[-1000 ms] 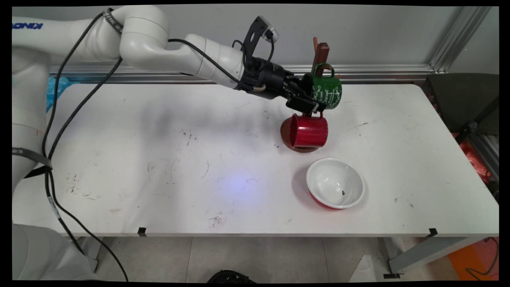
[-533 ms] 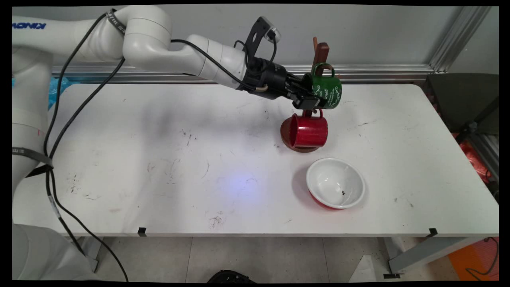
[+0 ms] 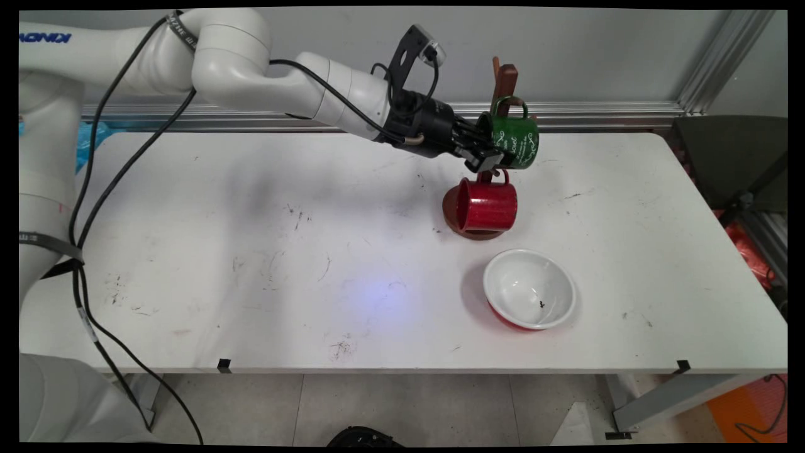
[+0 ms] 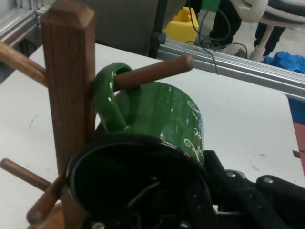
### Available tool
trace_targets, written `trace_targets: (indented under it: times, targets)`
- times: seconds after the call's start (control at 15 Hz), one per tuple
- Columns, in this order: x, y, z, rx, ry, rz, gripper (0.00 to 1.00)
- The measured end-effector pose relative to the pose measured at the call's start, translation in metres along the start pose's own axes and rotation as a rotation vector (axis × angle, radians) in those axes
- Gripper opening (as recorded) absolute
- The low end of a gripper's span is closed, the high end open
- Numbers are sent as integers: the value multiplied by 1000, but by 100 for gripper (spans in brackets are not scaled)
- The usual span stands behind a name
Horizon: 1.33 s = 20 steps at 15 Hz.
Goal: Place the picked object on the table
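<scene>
My gripper [image 3: 487, 157] is shut on the rim of a green mug [image 3: 519, 141] with white lettering, one finger inside it and one outside. In the hand view the green mug [image 4: 167, 114] fills the middle, and its handle is looped over an upper peg [image 4: 157, 70] of the brown wooden mug tree [image 4: 69, 95]. The gripper [image 4: 195, 191] shows as black linkage at the bottom of that view. A red mug [image 3: 487, 206] hangs lower on the mug tree [image 3: 505, 78], just under my gripper.
A white bowl with a red outside [image 3: 529, 288] stands on the table [image 3: 251, 251] in front of the mug tree. The tree's round brown base [image 3: 449, 212] sits behind the red mug. Dark equipment lies beyond the table's right end.
The gripper and the green mug have shifted slightly; the mug's handle is still on the peg. Red mug and bowl have not moved.
</scene>
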Motion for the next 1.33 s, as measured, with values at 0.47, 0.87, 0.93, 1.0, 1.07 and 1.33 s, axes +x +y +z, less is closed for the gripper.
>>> trace_targets:
  times: [0.47, 0.87, 0.93, 1.0, 1.07, 1.33]
  targets:
    - [8, 14, -7, -28, -9, -14, 0]
    - [21, 29, -15, -63, -8, -26, 0]
    - [23, 31, -16, -69, -8, -29, 0]
    - [25, 34, -18, -77, -8, -32, 0]
    - [27, 36, -19, -84, -9, -35, 0]
    - [30, 46, -28, -108, -23, -47, 0]
